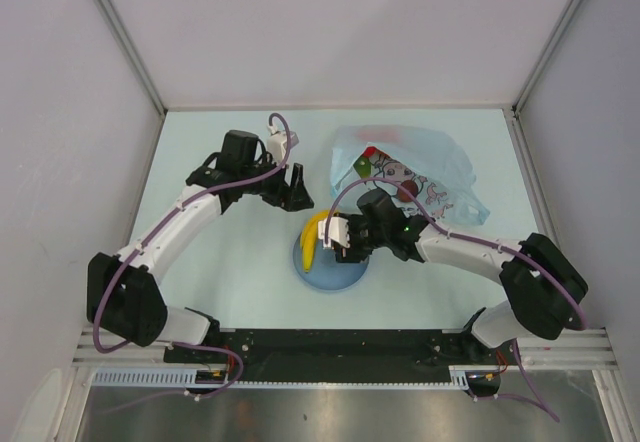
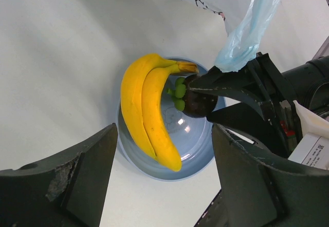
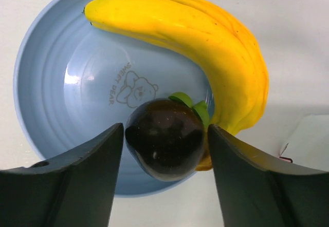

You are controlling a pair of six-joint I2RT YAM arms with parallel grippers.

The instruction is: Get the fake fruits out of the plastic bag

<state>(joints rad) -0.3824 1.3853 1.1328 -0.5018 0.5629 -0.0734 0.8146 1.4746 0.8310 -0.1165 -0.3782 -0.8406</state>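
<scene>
- Top view: left gripper (image 1: 295,190) with jaws apart and empty, left of the plastic bag (image 1: 415,167). Red and green fake fruits (image 1: 368,160) show inside the bag.
- Left wrist: banana (image 2: 149,109) lies in the blue plate (image 2: 198,157), outside the bag.
- Right wrist: right gripper (image 3: 165,129) opens around the dark maroon fruit (image 3: 164,145) over the blue plate, beside the banana.

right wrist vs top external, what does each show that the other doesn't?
Only right wrist: a dark maroon fruit between the fingers, and a bear print in the plate. Only top external: the plastic bag with red and green fruit inside, and the left arm. Both: the banana lying on the blue plate.
</scene>
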